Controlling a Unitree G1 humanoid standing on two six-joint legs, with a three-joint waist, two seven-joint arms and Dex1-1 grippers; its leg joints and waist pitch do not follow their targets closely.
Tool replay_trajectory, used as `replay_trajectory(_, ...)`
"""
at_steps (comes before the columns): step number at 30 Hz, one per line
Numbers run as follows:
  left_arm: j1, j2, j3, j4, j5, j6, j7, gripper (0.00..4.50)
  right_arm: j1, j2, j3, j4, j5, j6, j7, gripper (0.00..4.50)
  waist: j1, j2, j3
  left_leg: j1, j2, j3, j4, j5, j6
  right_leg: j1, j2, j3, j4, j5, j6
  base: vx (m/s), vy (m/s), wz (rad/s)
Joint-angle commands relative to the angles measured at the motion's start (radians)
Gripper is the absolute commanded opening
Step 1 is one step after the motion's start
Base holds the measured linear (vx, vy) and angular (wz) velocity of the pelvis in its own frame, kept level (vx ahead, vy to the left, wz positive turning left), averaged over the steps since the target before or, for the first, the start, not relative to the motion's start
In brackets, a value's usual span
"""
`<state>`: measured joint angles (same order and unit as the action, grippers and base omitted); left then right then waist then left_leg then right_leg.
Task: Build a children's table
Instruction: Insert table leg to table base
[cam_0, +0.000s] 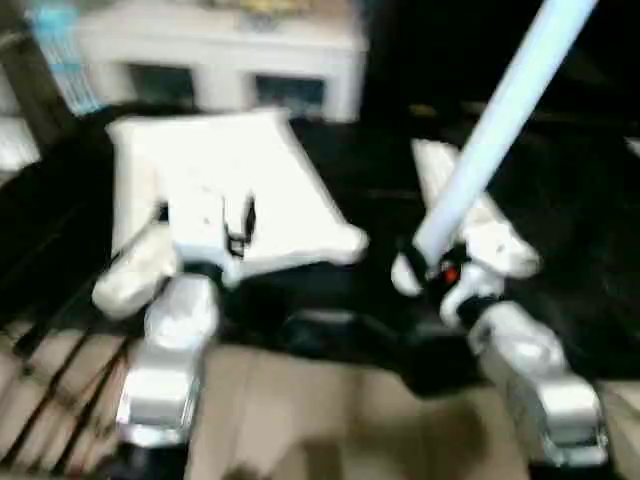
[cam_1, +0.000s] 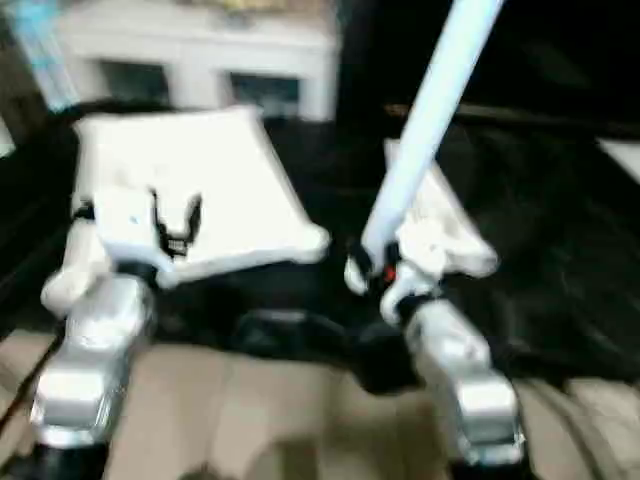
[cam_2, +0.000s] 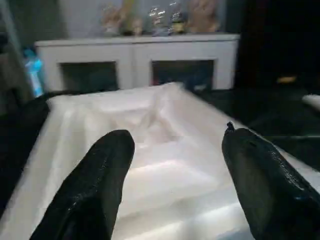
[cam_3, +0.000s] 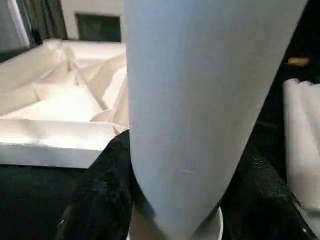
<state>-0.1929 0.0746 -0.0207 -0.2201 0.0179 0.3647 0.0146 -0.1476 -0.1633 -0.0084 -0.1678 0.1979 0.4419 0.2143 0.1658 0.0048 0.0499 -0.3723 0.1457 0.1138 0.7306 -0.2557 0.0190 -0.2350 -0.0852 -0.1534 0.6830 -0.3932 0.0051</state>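
The white tabletop (cam_0: 220, 170) lies ribbed side up on the black-draped work table, left of centre. My left gripper (cam_0: 240, 225) hovers over its near edge; in the left wrist view its black fingers (cam_2: 100, 180) stand wide apart above the ribs (cam_2: 155, 150), open and holding nothing. My right gripper (cam_0: 438, 268) is shut on the narrow end of a white tapered leg (cam_0: 500, 110), which slants up and to the right. The right wrist view has that leg (cam_3: 200, 100) clamped between the two black fingers (cam_3: 105, 195). More legs (cam_0: 470, 215) lie on the cloth behind it.
A white cabinet (cam_0: 220, 55) with dark openings stands behind the work table (cam_0: 580, 230). A blue object (cam_0: 60, 50) sits at the far left. Tan floor (cam_0: 320, 420) shows in front of the table's near edge, between my forearms.
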Motion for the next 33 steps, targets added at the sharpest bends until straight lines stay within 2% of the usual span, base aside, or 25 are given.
replay_trajectory(1,-0.015,0.009,0.008,0.007,0.01,0.009,0.0,3.31,-0.03,0.008,-0.006,0.009,0.002,-0.015,-0.01,1.91,-0.004,0.017,-0.05,0.038,0.068,-0.017,-0.124,-0.14,-0.034,0.054,-0.067,0.061,-0.173,-0.344,-0.181,0.136,0.07,0.46)
replay_trajectory(2,-0.019,0.013,0.007,0.012,0.013,0.009,-0.004,3.31,-0.034,0.005,-0.007,0.013,0.003,-0.018,-0.014,1.91,-0.04,0.047,-0.079,0.21,0.168,-0.144,-0.199,-0.158,0.093,-0.105,0.019,0.035,0.005,-0.103,-0.111,0.195,0.064,0.13)
replay_trajectory(3,-0.022,0.015,0.006,0.014,0.012,0.008,-0.007,3.31,-0.035,0.003,-0.007,0.013,0.003,-0.018,-0.013,1.91,-0.064,0.038,-0.093,0.234,0.183,-0.176,-0.184,-0.084,0.151,-0.15,0.021,0.046,0.053,-0.06,-0.048,0.195,0.064,0.13)
replay_trajectory(4,-0.023,0.017,0.005,0.015,0.011,0.006,-0.008,3.31,-0.035,0.002,-0.008,0.012,0.003,-0.019,-0.013,1.91,-0.055,0.029,-0.092,0.196,0.149,-0.145,-0.163,0.093,0.218,-0.204,0.016,0.065,0.097,0.029,0.069,0.192,0.055,-0.05)
replay_trajectory(7,-0.04,0.022,0.009,0.03,0.009,0.009,-0.018,3.31,-0.041,0.005,-0.015,0.021,-0.002,-0.021,-0.013,1.91,-0.065,0.004,-0.076,0.152,0.112,-0.077,-0.194,0.187,0.282,-0.248,0.008,0.079,0.09,0.214,0.063,0.165,0.023,-0.05)
replay_trajectory(8,-0.043,0.023,0.01,0.033,0.008,0.01,-0.018,3.31,-0.041,0.006,-0.016,0.022,-0.003,-0.022,-0.012,1.91,-0.069,-0.022,-0.055,0.115,0.062,-0.012,-0.203,0.089,0.259,-0.224,-0.006,0.095,-0.001,0.34,-0.025,0.168,-0.059,-0.03)
replay_trajectory(9,-0.044,0.024,0.011,0.033,0.007,0.011,-0.018,3.31,-0.042,0.006,-0.016,0.023,-0.004,-0.023,-0.012,1.91,-0.065,-0.074,-0.057,0.089,-0.017,0.025,-0.174,-0.143,0.193,-0.133,-0.037,0.166,-0.09,0.221,-0.044,0.168,-0.059,-0.03)
replay_trajectory(10,-0.044,0.024,0.011,0.033,0.007,0.011,-0.018,3.31,-0.042,0.006,-0.016,0.023,-0.004,-0.023,-0.012,1.91,-0.048,-0.116,-0.062,0.075,-0.065,0.042,-0.1,-0.197,0.141,-0.087,-0.07,0.223,-0.153,-0.037,-0.043,0.153,-0.097,0.13)
replay_trajectory(11,-0.053,0.025,0.012,0.04,0.004,0.01,-0.02,3.31,-0.043,0.003,-0.018,0.026,-0.008,-0.026,-0.01,1.91,-0.023,-0.089,-0.059,0.032,-0.062,-0.012,0.0,-0.104,0.047,-0.019,-0.166,0.283,-0.193,-0.47,-0.152,0.177,-0.083,0.07)
replay_trajectory(13,-0.061,0.025,0.012,0.046,0.002,0.011,-0.021,3.31,-0.043,-0.002,-0.018,0.029,-0.014,-0.031,-0.009,1.91,-0.018,-0.084,-0.058,-0.005,-0.053,-0.034,0.012,-0.026,-0.004,-0.003,-0.152,0.268,-0.173,-0.408,-0.183,0.178,-0.058,-0.03)
replay_trajectory(15,-0.067,0.023,0.013,0.054,0.002,0.01,-0.022,3.31,-0.045,-0.009,-0.02,0.033,-0.014,-0.034,-0.009,1.91,-0.015,-0.054,-0.049,-0.021,-0.018,-0.049,0.005,0.042,-0.047,-0.016,-0.158,0.238,-0.184,-0.256,-0.3,0.135,0.0,-0.01)
replay_trajectory(16,-0.069,0.021,0.013,0.057,0.004,0.01,-0.023,3.31,-0.047,-0.012,-0.023,0.035,-0.011,-0.034,-0.009,1.91,-0.017,-0.036,-0.044,-0.017,0.008,-0.047,-0.054,0.093,-0.035,-0.038,-0.12,0.187,-0.185,-0.216,-0.318,0.132,0.05,0.05)
replay_trajectory(17,-0.069,0.02,0.013,0.057,0.004,0.01,-0.023,3.31,-0.047,-0.012,-0.023,0.036,-0.01,-0.034,-0.008,1.91,-0.022,0.019,-0.045,0.018,0.052,-0.051,-0.169,0.028,-0.021,-0.068,-0.029,0.111,-0.154,-0.212,-0.234,0.161,0.099,-0.05)
replay_trajectory(18,-0.07,0.019,0.013,0.06,0.004,0.014,-0.025,3.31,-0.049,-0.014,-0.025,0.038,-0.009,-0.034,-0.007,1.91,-0.088,0.035,-0.059,0.101,0.139,-0.142,-0.223,-0.189,-0.003,-0.141,0.028,0.08,-0.013,-0.085,-0.13,0.161,0.099,-0.05)
replay_trajectory(19,-0.07,0.016,0.012,0.061,0.006,0.017,-0.023,3.31,-0.052,-0.019,-0.027,0.043,-0.008,-0.034,-0.004,1.91,-0.083,0.028,-0.066,0.139,0.156,-0.161,-0.22,-0.252,0.023,-0.172,0.018,0.086,0.023,-0.035,-0.102,0.167,0.09,0.0)
replay_trajectory(20,-0.067,0.012,0.013,0.061,0.002,0.017,-0.02,3.31,-0.055,-0.025,-0.03,0.047,-0.009,-0.033,0.0,1.91,-0.092,0.025,-0.072,0.149,0.15,-0.163,-0.204,-0.183,0.116,-0.204,0.009,0.091,0.044,0.067,-0.042,0.129,0.054,0.1)
replay_trajectory(21,-0.063,0.005,0.018,0.056,-0.008,0.015,-0.017,3.31,-0.056,-0.028,-0.032,0.047,-0.011,-0.032,0.004,1.91,-0.086,0.009,-0.072,0.14,0.126,-0.138,-0.165,0.103,0.219,-0.233,-0.002,0.099,0.037,0.17,0.007,0.129,0.054,0.1)
replay_trajectory(22,-0.063,0.005,0.018,0.056,-0.008,0.015,-0.017,3.31,-0.056,-0.028,-0.032,0.047,-0.011,-0.032,0.004,1.91,-0.083,0.001,-0.073,0.134,0.112,-0.12,-0.155,0.228,0.257,-0.238,-0.008,0.105,0.025,0.221,0.025,0.11,0.014,0.04)
replay_trajectory(23,-0.063,0.007,0.019,0.059,0.001,0.028,-0.005,3.31,-0.061,-0.029,-0.035,0.052,-0.01,-0.031,0.007,1.91,-0.081,-0.036,-0.085,0.098,0.049,-0.081,-0.095,0.464,0.264,-0.214,-0.042,0.141,-0.053,0.394,0.02,0.104,-0.024,0.06)
replay_trajectory(24,-0.065,0.008,0.03,0.069,0.009,0.035,0.013,3.31,-0.071,-0.035,-0.038,0.062,-0.01,-0.03,0.009,1.91,-0.056,-0.074,-0.1,0.003,-0.042,-0.023,-0.056,0.462,0.182,-0.113,-0.082,0.198,-0.045,0.665,-0.049,0.104,-0.024,0.06)
replay_trajectory(25,-0.066,0.008,0.032,0.071,0.008,0.034,0.014,3.31,-0.072,-0.035,-0.039,0.063,-0.01,-0.03,0.009,1.91,-0.046,-0.078,-0.094,-0.028,-0.038,-0.024,-0.063,0.424,0.146,-0.089,-0.104,0.216,-0.047,0.848,-0.089,0.073,-0.045,0.11)
replay_trajectory(26,-0.067,0.005,0.039,0.076,0.003,0.03,0.016,3.31,-0.076,-0.038,-0.038,0.065,-0.012,-0.028,0.009,1.91,-0.042,-0.078,-0.093,-0.032,-0.008,-0.03,-0.097,0.35,0.082,-0.08,-0.097,0.19,-0.037,1.022,-0.115,0.0,0.0,0.0)
replay_trajectory(27,-0.067,0.004,0.04,0.077,0.003,0.029,0.015,3.31,-0.076,-0.041,-0.035,0.064,-0.016,-0.027,0.009,1.91,-0.044,-0.079,-0.093,-0.026,-0.01,-0.026,-0.107,0.321,0.058,-0.079,-0.075,0.177,-0.039,1.032,-0.126,0.0,0.0,0.0)
replay_trajectory(30,-0.077,0.004,0.03,0.091,0.021,0.023,0.018,3.31,-0.075,-0.041,-0.027,0.059,-0.017,-0.021,0.007,1.91,-0.063,-0.035,-0.07,0.006,0.04,-0.036,-0.15,0.113,0.01,-0.098,-0.058,0.148,-0.083,0.435,-0.229,0.0,0.0,0.0)
replay_trajectory(33,-0.092,0.001,0.031,0.118,0.021,0.023,0.016,3.31,-0.078,-0.037,-0.022,0.053,-0.012,-0.015,0.012,1.91,-0.072,-0.032,-0.051,0.021,0.062,-0.027,-0.173,-0.108,-0.016,-0.106,-0.064,0.152,-0.116,0.104,-0.241,0.0,0.0,0.0)
